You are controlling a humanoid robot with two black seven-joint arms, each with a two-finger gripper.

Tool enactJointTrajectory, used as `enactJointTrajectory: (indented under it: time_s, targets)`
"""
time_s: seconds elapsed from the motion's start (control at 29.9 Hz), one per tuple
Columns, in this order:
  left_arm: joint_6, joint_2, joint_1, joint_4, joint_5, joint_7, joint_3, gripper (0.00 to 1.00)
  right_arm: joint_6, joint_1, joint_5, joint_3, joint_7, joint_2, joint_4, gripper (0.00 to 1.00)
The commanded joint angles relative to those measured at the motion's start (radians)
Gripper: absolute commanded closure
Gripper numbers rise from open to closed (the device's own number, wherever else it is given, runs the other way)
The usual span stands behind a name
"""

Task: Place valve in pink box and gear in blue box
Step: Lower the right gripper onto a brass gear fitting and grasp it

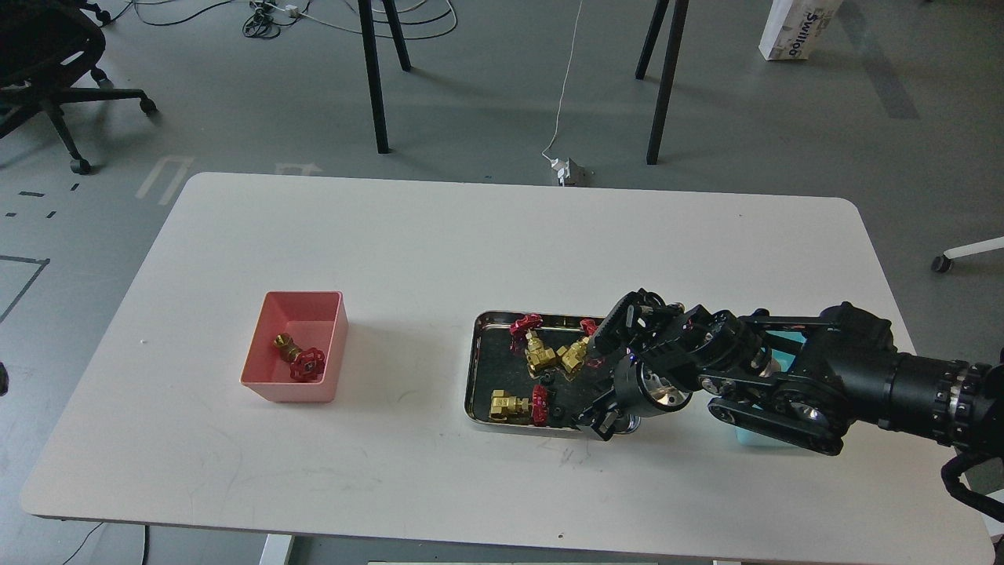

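Note:
The steel tray (471, 377) holds three brass valves with red handwheels: one at the back (532, 345), one beside it (576, 355), one at the front (518, 405). Tiny black gears lie between them (547, 379) and near the front (558, 412). My right gripper (605, 372) is open over the tray's right end, one finger near the back valves and one at the front rim. The pink box (271, 388) at the left holds one valve (300, 358). The blue box (787, 340) is mostly hidden behind my right arm.
The white table (439, 251) bears only the boxes and the tray. Table legs, cables and an office chair (47, 71) stand on the floor beyond the far edge.

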Motion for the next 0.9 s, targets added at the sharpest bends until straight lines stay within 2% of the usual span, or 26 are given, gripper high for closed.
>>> enactJointTrajectory:
  time_s: [0.0, 0.37, 0.87]
  targets:
    - [0.0, 0.0, 0.0, 0.0, 0.001, 0.001, 0.0, 0.14, 0.0, 0.001, 0.0, -0.003, -0.002, 0.0, 0.002, 0.49]
    - [0.0, 0.002, -0.002, 0.015, 0.003, 0.0, 0.0, 0.14, 0.0, 0.015, 0.003, -0.046, -0.004, -0.014, 0.011, 0.54]
    - [0.0, 0.002, -0.02, 0.03, 0.003, 0.001, 0.0, 0.14, 0.0, 0.046, 0.003, -0.048, -0.007, -0.034, 0.051, 0.54]
